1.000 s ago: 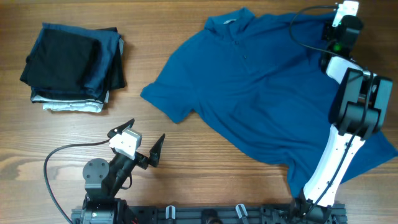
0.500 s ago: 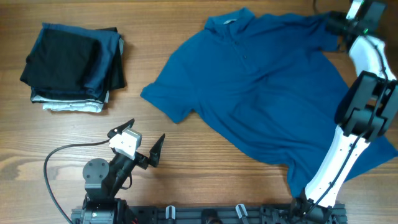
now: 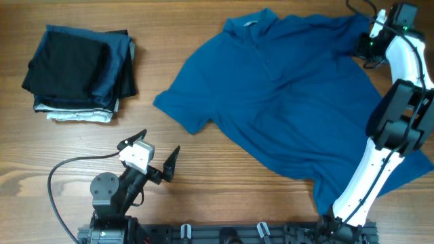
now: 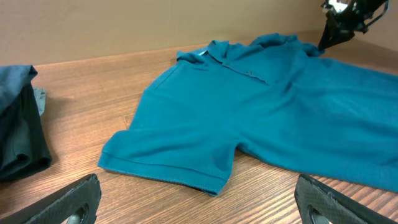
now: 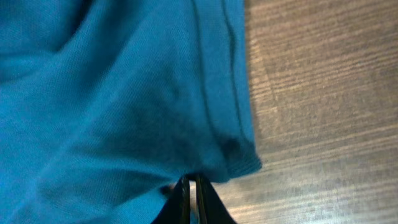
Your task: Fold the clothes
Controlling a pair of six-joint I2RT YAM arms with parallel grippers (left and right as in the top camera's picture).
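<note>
The clothes, a medium-blue T-shirt (image 3: 285, 88), lie spread and rumpled across the right half of the table, collar toward the far edge. My right gripper (image 3: 363, 46) is at the shirt's far right sleeve. In the right wrist view its jaws (image 5: 191, 182) are pressed together at the edge of the blue fabric (image 5: 124, 93). My left gripper (image 3: 158, 142) rests near the front edge, left of the shirt, wide open and empty. In the left wrist view its fingers (image 4: 68, 199) frame bare wood just short of the near sleeve (image 4: 168, 158).
A stack of folded dark and white-grey garments (image 3: 80, 71) sits at the far left, also seen at the left edge of the left wrist view (image 4: 18, 137). The right arm (image 3: 390, 129) stands over the shirt's right side. Bare wood (image 5: 323, 112) lies beside the sleeve.
The right arm came down and away from the far right corner, and its gripper settled at the sleeve's edge and shut there. The left arm has not moved.
</note>
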